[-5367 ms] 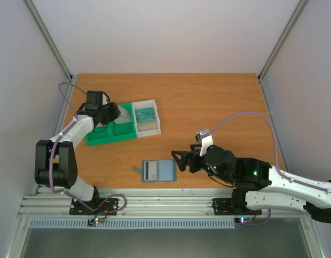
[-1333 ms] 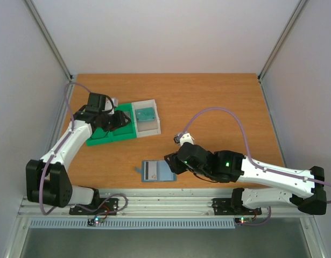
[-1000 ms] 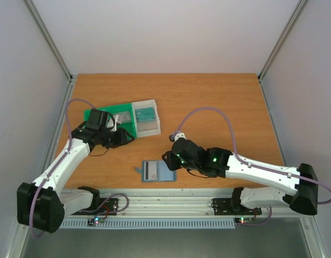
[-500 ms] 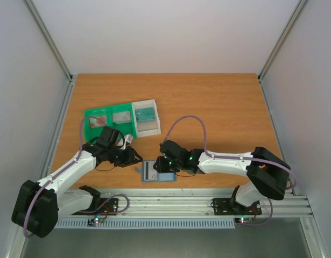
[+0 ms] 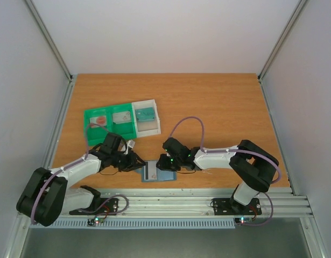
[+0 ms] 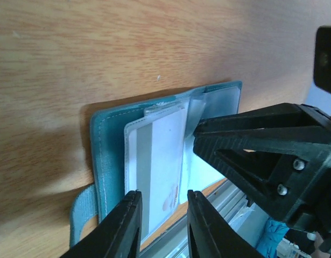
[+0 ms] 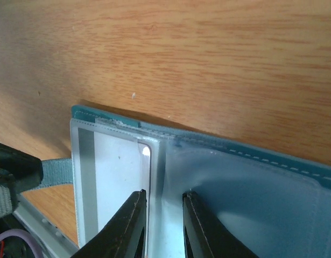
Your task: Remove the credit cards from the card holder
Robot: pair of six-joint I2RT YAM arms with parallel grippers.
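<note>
The blue-grey card holder [image 5: 168, 176] lies open near the table's front edge. In its clear left pocket sits a pale credit card [image 5: 150, 171] with a grey stripe [image 6: 154, 161] [image 7: 108, 177]. My left gripper [image 5: 139, 164] [image 6: 163, 193] hovers low at the holder's left end, its jaws narrowly open astride that card's near end. My right gripper [image 5: 166, 164] [image 7: 163, 194] is on the holder's [image 7: 251, 199] middle fold, jaws narrowly open, one tip at the card's inner edge. Its black fingers [image 6: 251, 145] show in the left wrist view. A teal credit card [image 5: 146, 113] lies in the white bin.
A green tray [image 5: 108, 131] with the white bin [image 5: 154, 123] at its right end stands at the back left; its compartments hold pale flat items. The holder's [image 6: 108, 156] strap tab [image 6: 82, 212] sticks out on the left. The metal rail runs just in front of the holder's near edge.
The left arm left the tray and came down to the holder's left end. The right arm swung left onto the holder. The right jaws have narrowed; the left jaws have opened a little.
</note>
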